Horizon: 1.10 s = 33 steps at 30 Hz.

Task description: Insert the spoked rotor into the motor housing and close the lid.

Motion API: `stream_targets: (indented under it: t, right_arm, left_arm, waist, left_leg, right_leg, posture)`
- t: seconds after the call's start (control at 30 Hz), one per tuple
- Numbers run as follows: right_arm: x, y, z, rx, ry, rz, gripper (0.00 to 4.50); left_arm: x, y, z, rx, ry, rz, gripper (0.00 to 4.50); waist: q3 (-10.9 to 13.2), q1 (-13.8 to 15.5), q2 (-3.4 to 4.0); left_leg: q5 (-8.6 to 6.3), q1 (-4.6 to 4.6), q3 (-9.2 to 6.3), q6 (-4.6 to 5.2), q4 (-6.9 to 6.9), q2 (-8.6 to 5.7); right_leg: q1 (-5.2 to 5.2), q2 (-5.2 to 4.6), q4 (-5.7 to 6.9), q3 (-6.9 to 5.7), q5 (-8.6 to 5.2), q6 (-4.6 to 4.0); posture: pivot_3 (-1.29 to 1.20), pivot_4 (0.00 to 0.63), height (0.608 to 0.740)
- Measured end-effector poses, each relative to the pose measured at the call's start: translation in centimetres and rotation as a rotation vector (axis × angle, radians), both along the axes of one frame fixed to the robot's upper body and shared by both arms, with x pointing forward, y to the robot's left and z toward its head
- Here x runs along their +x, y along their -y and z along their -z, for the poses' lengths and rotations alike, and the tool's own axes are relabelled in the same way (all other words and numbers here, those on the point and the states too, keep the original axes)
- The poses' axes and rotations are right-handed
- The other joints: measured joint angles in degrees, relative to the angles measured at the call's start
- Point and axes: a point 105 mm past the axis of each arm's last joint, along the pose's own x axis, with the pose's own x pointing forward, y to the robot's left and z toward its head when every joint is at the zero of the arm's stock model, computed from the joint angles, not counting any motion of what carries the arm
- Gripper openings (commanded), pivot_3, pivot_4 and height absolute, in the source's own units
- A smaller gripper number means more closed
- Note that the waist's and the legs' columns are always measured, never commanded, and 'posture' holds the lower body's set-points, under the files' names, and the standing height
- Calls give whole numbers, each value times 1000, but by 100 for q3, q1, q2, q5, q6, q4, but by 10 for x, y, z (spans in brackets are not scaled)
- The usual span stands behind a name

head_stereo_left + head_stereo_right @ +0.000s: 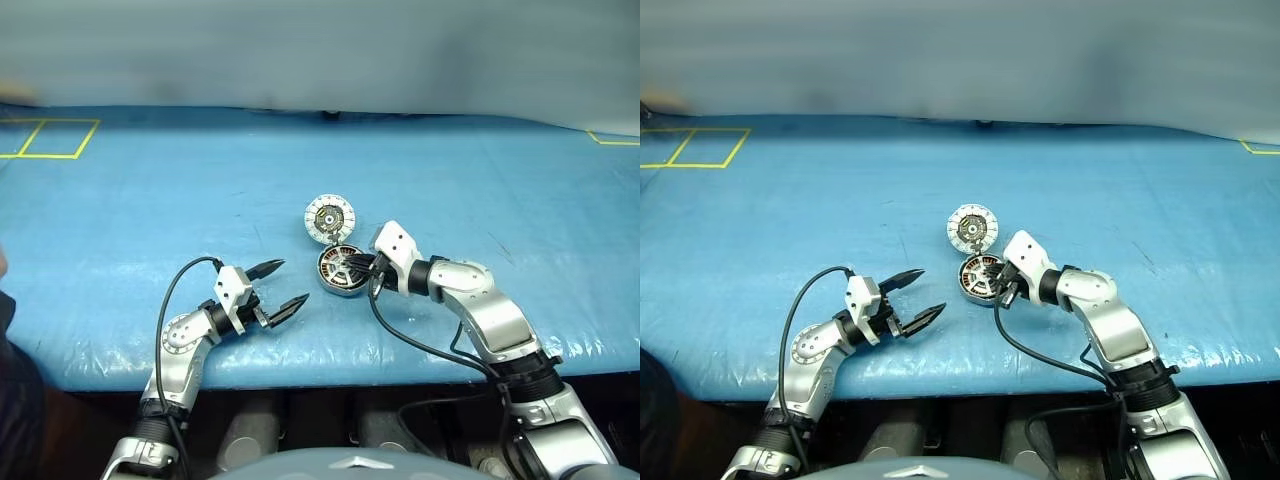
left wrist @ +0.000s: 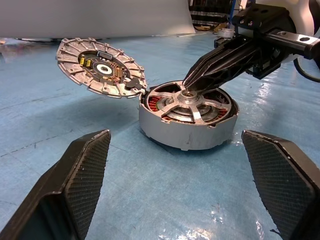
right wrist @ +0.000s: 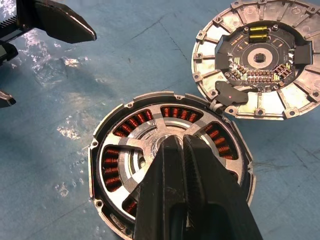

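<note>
Risk: right claw (image 3: pixel 172 150) lifts off w/ spoked rotor (image 2: pixel 192 102) stuck to its tips, or tilts it so the lid (image 2: pixel 100 67) won't shut flat. Rotor sits inside motor housing (image 2: pixel 187 132) on blue surface (image 1: pixel 120 220). Right claw fingers together, tips pressed at rotor hub. Left claw (image 1: pixel 280 287) wide apart, holding nothing, nearby.

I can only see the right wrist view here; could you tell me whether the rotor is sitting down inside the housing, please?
Observer: Yes, from the side the spoked rotor sits down inside the motor housing, about level with its rim.
Operator: Thank you. Is my right tool gripping it?
Observer: The right tool is shut, its tips at the rotor's hub.
Operator: And is the lid lying flat?
Observer: No, the lid stands tilted up from its hinge, off the table.
</note>
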Motion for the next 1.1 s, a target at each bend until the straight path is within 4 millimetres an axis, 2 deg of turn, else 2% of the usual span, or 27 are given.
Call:
stream_targets:
  t: [0.37,0.57,0.87,1.1]
  right_arm:
    - [6,9,-5,-11,28,51,155]
    - [9,17,6,-93,25,75,155]
    - [7,12,6,-110,45,66,155]
    - [7,2,1,-35,67,70,155]
  left_arm:
    - [0,0,0,2,1,1,4500]
    - [0,0,0,2,1,1,4500]
    - [0,0,-1,-1,10,-6,4500]
    - [6,-3,3,12,-4,-66,4500]
  waist:
    - [0,1,0]
    - [0,1,0]
    - [0,-6,0]
    - [0,-5,0]
  left_leg:
    - [0,-2,0,1,-1,-1]
    - [1,-2,1,1,-1,-1]
    - [1,0,0,1,-1,0]
    - [1,-1,0,1,-1,-1]
  right_leg:
    - [-3,1,-1,0,0,0]
    - [-3,1,-1,0,0,-1]
    - [-1,1,0,0,0,0]
    - [-2,2,0,0,0,1]
  posture:
    - [0,150,740]
    - [0,150,740]
    - [0,150,740]
    - [0,150,740]
